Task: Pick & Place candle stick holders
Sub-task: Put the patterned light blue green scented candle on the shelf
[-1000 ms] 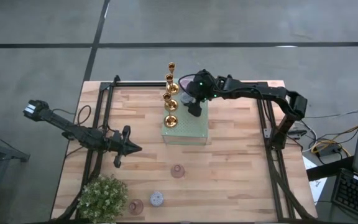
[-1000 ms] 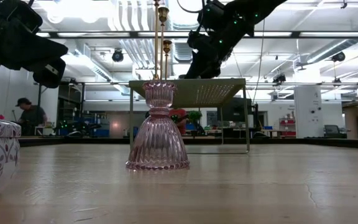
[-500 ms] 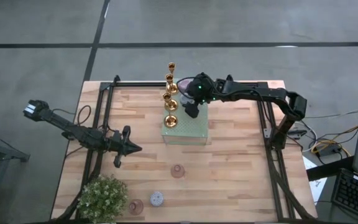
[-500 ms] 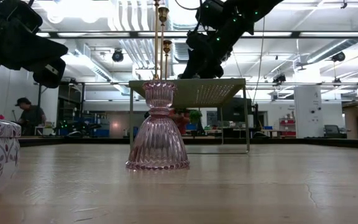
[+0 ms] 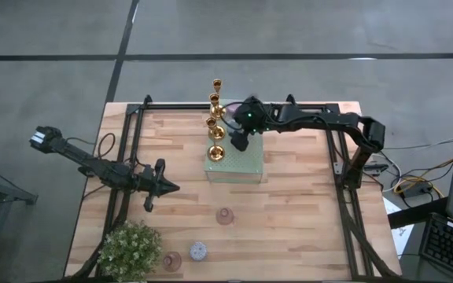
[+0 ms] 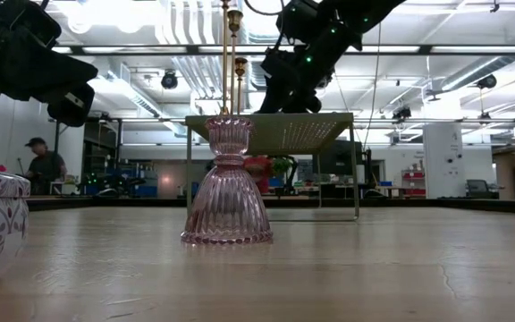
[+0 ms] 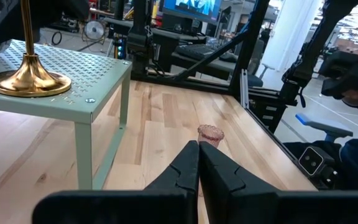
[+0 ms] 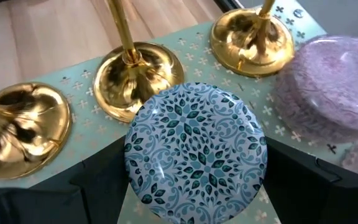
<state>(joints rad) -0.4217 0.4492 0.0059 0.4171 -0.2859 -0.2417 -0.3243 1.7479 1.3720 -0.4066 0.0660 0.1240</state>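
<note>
Three gold candlesticks [image 8: 132, 74] stand just ahead of the right gripper [image 8: 194, 180], which is clamped wide on a blue-patterned holder [image 8: 196, 151] above the green perforated pad [image 5: 246, 163]. A lilac holder [image 8: 337, 93] sits just beside it. Risk: lowering here, the held base may clip a gold base and tip it. Left gripper [image 7: 199, 163] waits well apart, fingers together.
</note>
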